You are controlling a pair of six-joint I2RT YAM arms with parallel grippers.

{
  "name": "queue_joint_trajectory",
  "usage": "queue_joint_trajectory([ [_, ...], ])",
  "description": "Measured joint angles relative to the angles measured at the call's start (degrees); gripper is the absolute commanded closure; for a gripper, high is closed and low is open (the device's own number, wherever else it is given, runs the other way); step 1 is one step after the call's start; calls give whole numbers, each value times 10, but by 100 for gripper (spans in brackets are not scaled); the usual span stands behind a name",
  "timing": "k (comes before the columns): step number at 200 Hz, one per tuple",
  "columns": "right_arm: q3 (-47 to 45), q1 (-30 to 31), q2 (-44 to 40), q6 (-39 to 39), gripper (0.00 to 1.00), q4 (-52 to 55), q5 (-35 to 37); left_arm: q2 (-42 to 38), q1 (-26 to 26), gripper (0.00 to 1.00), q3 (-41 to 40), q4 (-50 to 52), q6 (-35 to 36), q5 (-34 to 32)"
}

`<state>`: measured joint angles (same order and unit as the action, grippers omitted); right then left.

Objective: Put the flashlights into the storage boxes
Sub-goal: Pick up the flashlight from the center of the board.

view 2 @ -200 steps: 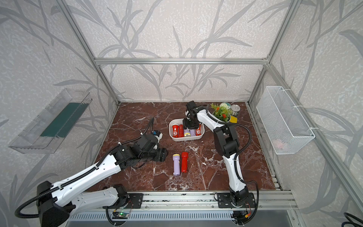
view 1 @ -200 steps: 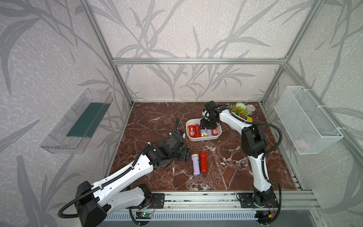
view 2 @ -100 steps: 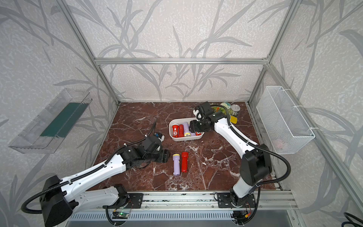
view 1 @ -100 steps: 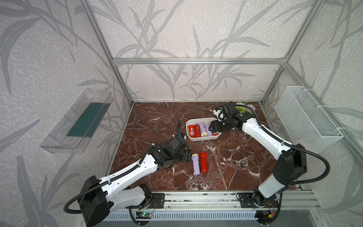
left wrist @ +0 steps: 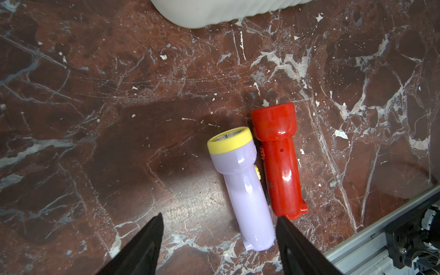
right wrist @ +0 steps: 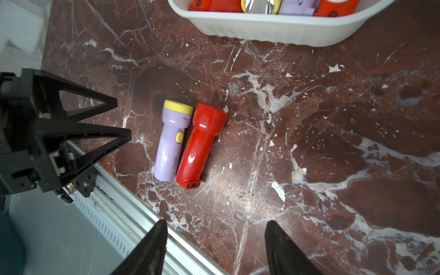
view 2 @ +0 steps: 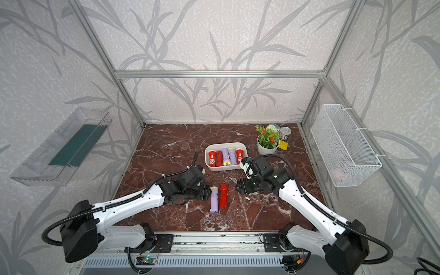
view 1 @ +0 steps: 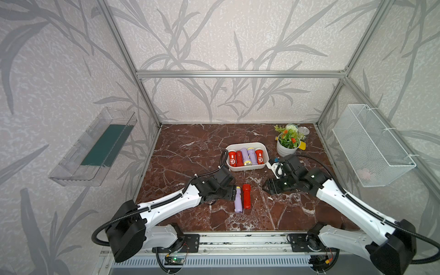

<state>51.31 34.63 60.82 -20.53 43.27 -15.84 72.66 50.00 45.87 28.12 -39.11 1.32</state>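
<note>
The left pincer [left wrist: 219, 215] stands wide with nothing between its fingers. It hangs low over the tabletop [view 1: 190, 152], just beside the yellow-ringed head of a lilac flashlight [view 1: 238, 202]. The right wrist view shows a narrow gap between the two. A red flashlight [view 1: 247, 196] lies against the lilac one, side by side, both heads pointing toward the white tub [view 1: 247, 168]. The right pincer [right wrist: 215, 222] is likewise wide and empty. It sits on the far side of the pair, near the red flashlight but apart from it. The tub sits behind the pair on the tabletop and holds five flashlights [view 1: 245, 156] in a row, three red and two lilac. A potted plant [view 1: 288, 142] stands near the tub, toward the back corner.
</note>
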Motion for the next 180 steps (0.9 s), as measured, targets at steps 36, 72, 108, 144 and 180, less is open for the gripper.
queue_joint_trajectory([
  [36, -43, 2, -103, -11, 29, 25, 8, 8, 19, 23, 2, -3, -10, -4],
  [72, -59, 3, -156, -23, 13, 54, 2, 31, 38, 23, 9, -3, -17, -15],
  [108, -59, 6, -184, -28, 1, 70, -3, 51, 52, 23, 9, -3, -27, -23],
  [144, -59, 7, -188, -31, 1, 87, -9, 63, 66, 23, 9, -3, -36, -33],
  [180, -57, 12, -194, -32, 1, 98, -12, 75, 73, 23, 9, -4, -46, -41],
])
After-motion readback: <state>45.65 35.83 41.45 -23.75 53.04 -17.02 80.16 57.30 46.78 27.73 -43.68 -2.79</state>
